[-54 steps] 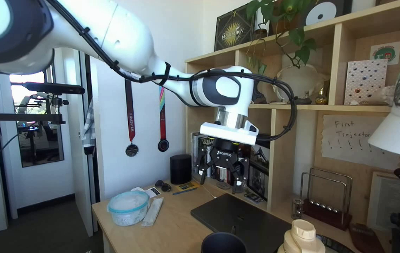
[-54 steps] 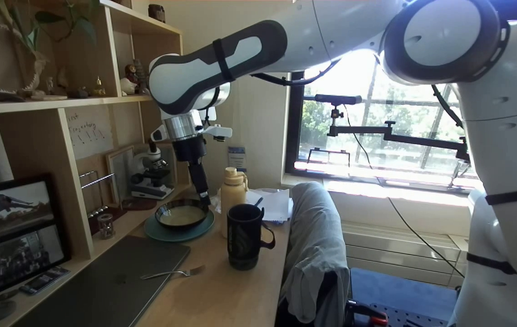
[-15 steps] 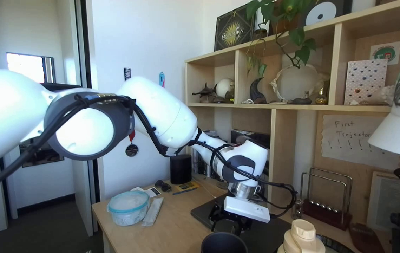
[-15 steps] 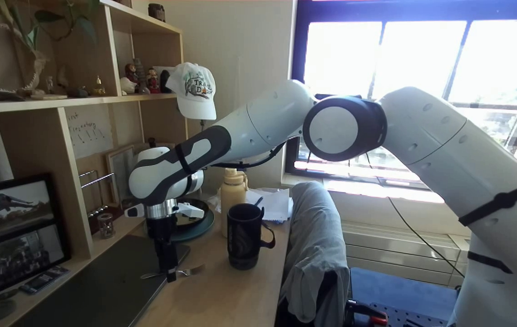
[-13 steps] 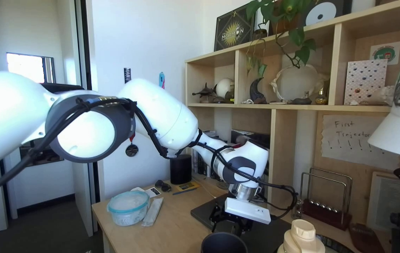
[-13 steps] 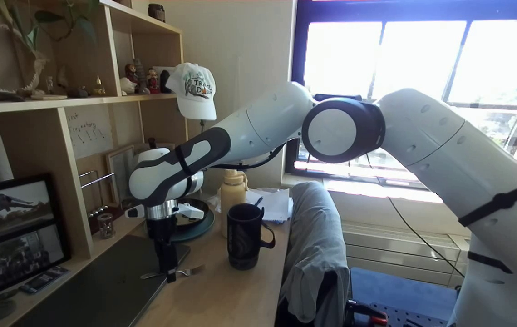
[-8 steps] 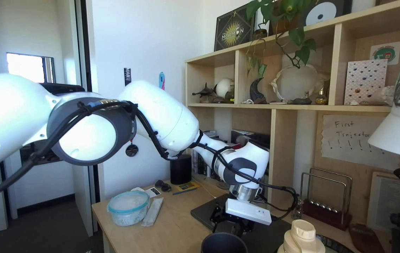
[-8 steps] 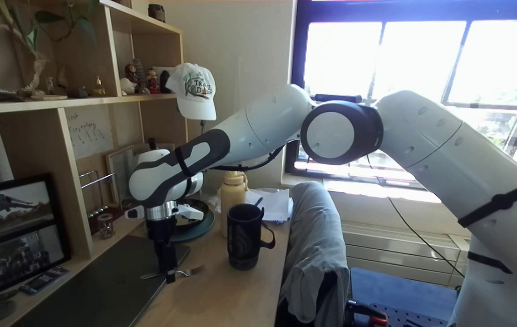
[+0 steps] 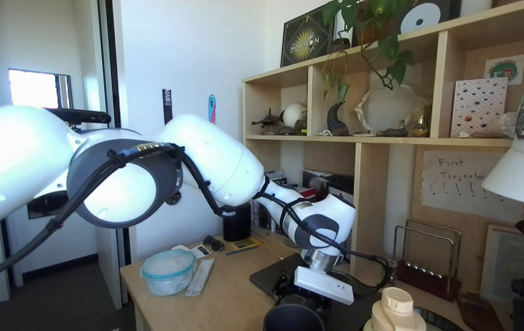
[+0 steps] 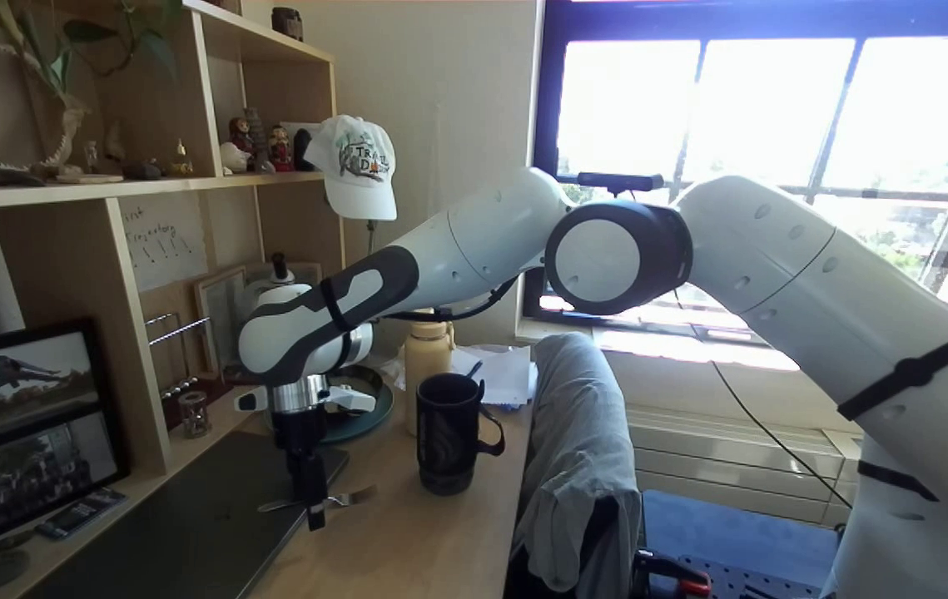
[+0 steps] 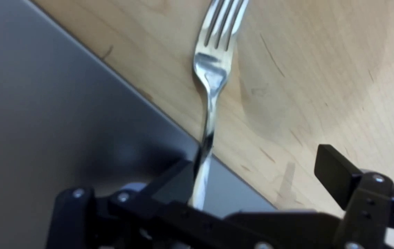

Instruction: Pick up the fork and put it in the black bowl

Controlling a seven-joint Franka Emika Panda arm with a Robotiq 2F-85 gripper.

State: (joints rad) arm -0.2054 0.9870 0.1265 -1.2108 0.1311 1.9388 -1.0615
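The silver fork (image 11: 212, 77) lies with its handle across the edge of the dark laptop and its tines over the wooden desk. It also shows in an exterior view (image 10: 353, 497). My gripper (image 11: 257, 176) is open and low over the fork handle. The handle passes between the fingers, close to the left finger in the wrist view; I cannot tell whether they touch. The gripper also shows in an exterior view (image 10: 315, 514). The black bowl (image 10: 367, 383) sits on a teal plate (image 10: 374, 420) farther back, partly hidden by the wrist.
The laptop (image 10: 182, 524) lies under the gripper. A tall black mug (image 10: 444, 441) and a yellow bottle (image 10: 428, 358) stand beside the fork and bowl. A light-blue-lidded container (image 9: 168, 271) is at the desk corner. Shelves and a picture frame (image 10: 24, 433) border the desk.
My arm has come down from above the plate side to the fork. Over the last half second the gripper has sunk slightly lower. The fork has not moved.
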